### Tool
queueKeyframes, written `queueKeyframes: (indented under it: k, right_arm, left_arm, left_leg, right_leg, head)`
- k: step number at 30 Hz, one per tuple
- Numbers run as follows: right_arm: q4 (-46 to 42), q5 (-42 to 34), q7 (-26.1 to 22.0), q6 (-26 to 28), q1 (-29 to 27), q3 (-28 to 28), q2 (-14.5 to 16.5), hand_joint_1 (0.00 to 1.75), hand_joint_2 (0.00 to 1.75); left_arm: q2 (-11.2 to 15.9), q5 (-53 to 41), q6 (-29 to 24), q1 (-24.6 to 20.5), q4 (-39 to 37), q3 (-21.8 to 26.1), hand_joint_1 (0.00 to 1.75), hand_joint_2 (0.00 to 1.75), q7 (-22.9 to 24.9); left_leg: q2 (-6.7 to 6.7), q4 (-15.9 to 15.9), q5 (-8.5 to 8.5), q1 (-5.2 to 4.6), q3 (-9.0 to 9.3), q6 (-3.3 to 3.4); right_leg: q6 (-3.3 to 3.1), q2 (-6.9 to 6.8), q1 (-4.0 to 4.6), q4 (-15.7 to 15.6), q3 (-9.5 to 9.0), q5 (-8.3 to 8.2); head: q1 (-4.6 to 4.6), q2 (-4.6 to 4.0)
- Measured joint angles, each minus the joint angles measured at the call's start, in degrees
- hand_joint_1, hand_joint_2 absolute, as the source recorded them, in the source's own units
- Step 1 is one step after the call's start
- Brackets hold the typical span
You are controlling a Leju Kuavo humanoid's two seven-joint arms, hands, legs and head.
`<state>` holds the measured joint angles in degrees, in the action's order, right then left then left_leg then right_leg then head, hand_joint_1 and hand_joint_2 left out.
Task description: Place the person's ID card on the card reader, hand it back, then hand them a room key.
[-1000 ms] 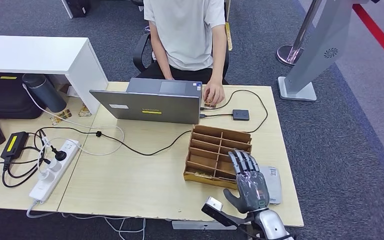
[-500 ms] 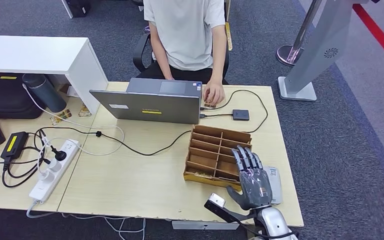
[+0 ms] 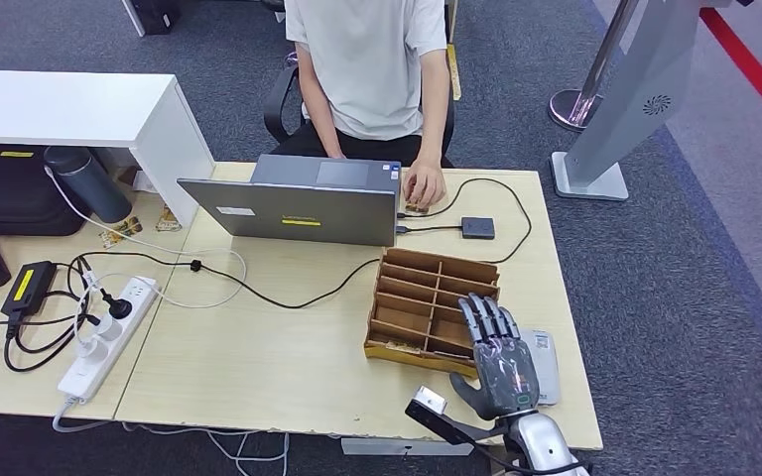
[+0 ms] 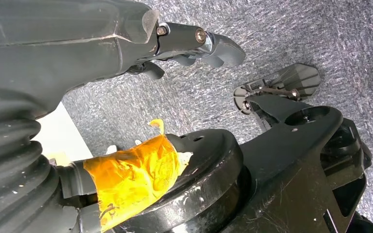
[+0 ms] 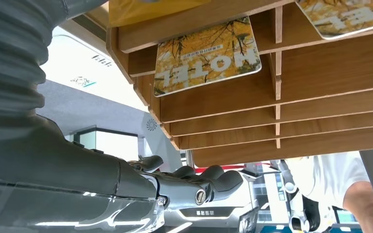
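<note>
Although the right hand [image 3: 501,359] has slid a little toward the desk's right edge over the last second, it has barely moved in the last half of it, and now hovers flat, fingers straight and slightly apart, holding nothing, over the near right corner of the brown wooden compartment tray [image 3: 427,297] and the flat grey card reader [image 3: 546,359] beside it. That suggests the task is at its start: the ID card seems to lie under the seated person's hand [image 3: 425,185] at the far edge of the pale wooden desk [image 3: 258,347], though it is too small to be sure. By count: one tray, one reader, one grey laptop [image 3: 293,203], and two yellow hotel key cards [image 5: 206,56] in the tray's slots. The left hand [image 4: 194,41] hangs over carpet, its fingers open and empty.
</note>
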<state>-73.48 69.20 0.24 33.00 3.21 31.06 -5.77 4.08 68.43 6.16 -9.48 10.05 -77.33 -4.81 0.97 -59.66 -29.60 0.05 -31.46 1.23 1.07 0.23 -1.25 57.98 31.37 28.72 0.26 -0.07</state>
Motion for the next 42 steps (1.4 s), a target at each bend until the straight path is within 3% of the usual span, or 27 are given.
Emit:
queueKeyframes:
  k: [3, 7, 42]
  right_arm:
    - [0.22, 0.00, 0.00, -0.02, -0.05, 0.00, 0.00, 0.00, 1.75]
    - [0.51, -0.10, -0.15, -0.07, -0.12, 0.01, 0.01, 1.75, 1.75]
    - [1.44, -1.34, -1.19, -0.44, 0.42, 0.04, 0.13, 1.75, 1.75]
  left_arm:
    - [0.01, 0.00, 0.00, -0.01, 0.00, 0.00, 0.00, 1.75, 0.02]
    - [0.01, 0.00, 0.00, -0.02, 0.00, 0.00, 0.00, 1.75, 0.04]
    - [0.01, -0.04, -1.45, -0.54, 0.00, -0.04, 0.00, 1.75, -1.31]
  left_leg:
    - [0.00, 0.00, 0.00, 0.00, 0.00, 0.00]
    - [0.00, 0.00, 0.00, 0.00, 0.00, 0.00]
    - [-0.01, 0.00, 0.01, 0.01, 0.07, -0.01]
  right_leg:
    - [0.00, 0.00, 0.00, 0.00, 0.00, 0.00]
    - [0.00, 0.00, 0.00, 0.00, 0.00, 0.00]
    - [0.00, 0.01, 0.01, 0.01, -0.05, 0.00]
  head:
    - [0.00, 0.00]
    - [0.00, 0.00]
    - [0.00, 0.00]
